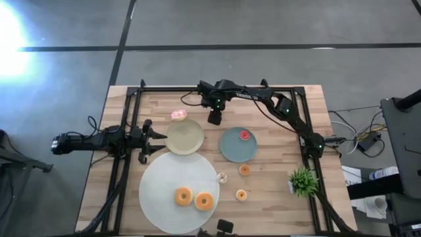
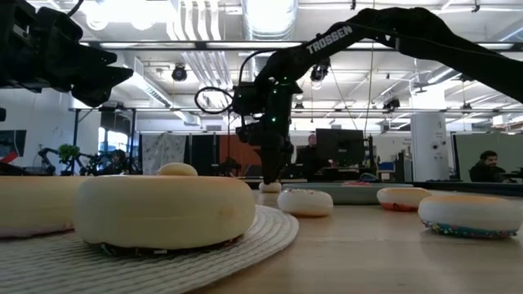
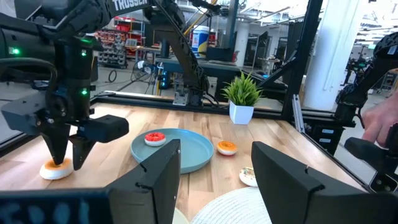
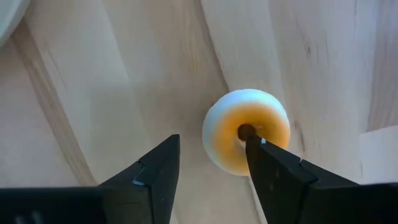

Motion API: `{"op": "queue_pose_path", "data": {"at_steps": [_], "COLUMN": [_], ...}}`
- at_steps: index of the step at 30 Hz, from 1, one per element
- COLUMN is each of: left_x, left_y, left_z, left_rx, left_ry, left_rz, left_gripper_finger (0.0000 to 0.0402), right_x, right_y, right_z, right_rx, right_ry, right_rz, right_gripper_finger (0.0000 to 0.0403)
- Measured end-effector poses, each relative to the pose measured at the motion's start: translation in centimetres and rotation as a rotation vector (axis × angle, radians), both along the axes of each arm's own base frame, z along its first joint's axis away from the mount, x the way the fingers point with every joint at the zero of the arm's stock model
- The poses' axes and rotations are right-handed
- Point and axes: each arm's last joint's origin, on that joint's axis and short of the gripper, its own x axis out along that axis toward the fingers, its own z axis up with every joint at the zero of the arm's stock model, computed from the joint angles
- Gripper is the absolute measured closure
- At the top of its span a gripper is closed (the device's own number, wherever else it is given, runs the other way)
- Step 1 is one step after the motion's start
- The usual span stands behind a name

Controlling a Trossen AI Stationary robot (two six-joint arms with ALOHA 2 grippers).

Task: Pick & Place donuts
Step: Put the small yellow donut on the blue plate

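R end effector (image 1: pixel 214 120) hangs fingers-down over the back of the tabletop (image 1: pixel 276 197), between the cream plate (image 1: pixel 184 137) and the teal plate (image 1: pixel 233 148). From overhead it hides what's under it. The R wrist view fills that in: a tiny donut (image 4: pixel 247 132), whitish base w/ orange top, lies flat on the wood. The fingers are spread apart, gripping nothing, and one fingertip (image 4: pixel 273 168) overlaps the donut's edge. The L wrist view shows it side-on: fingertips down beside the tiny donut, near the wood.

L end effector (image 1: pixel 158 140) waits just left of the cream plate, fingers released and apart, holding nothing.

Other donuts, per the high view:
- pink-frosted donut (image 1: pixel 179 115) at the cream plate's back edge
- red tiny donut (image 1: pixel 245 135) on the teal plate
- orange tiny donut (image 1: pixel 245 170) on bare wood in front of that plate
- second orange tiny donut (image 1: pixel 241 195) nearer the front
- whitish tiny donut (image 1: pixel 222 177) at the rim of the white mat (image 1: pixel 158 197)
- two larger donuts (image 1: pixel 183 195) side by side on the mat

The low view shows these two as pale sides, a thin rim of frosting along the bottom. Potted plant (image 1: pixel 302 181) stands at the right side. People sit in the room behind, seen only in the low view.
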Motion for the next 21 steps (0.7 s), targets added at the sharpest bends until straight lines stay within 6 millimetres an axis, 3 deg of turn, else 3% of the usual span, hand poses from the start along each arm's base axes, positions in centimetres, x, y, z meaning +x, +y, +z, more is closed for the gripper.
{"op": "queue_pose_path", "data": {"at_steps": [6, 15, 21], "left_x": [0.0, 0.0, 0.0], "left_y": [0.0, 0.0, 0.0], "left_z": [0.0, 0.0, 0.0], "left_rx": [0.000, 0.000, 0.000], "left_ry": [-0.001, 0.000, 0.000], "left_rz": [0.000, 0.000, 0.000], "left_gripper_finger": [0.0229, 0.0229, 0.0229], "right_x": [0.0, 0.1, -0.8], "right_y": [0.2, 0.8, 1.3], "right_z": [0.0, 0.0, -0.1], "right_rx": [0.005, 0.047, 0.071], "right_ry": [0.011, 0.011, 0.107], "right_rz": [-0.016, -0.331, -0.351], "right_gripper_finger": [0.0238, 0.0234, 0.0236]}}
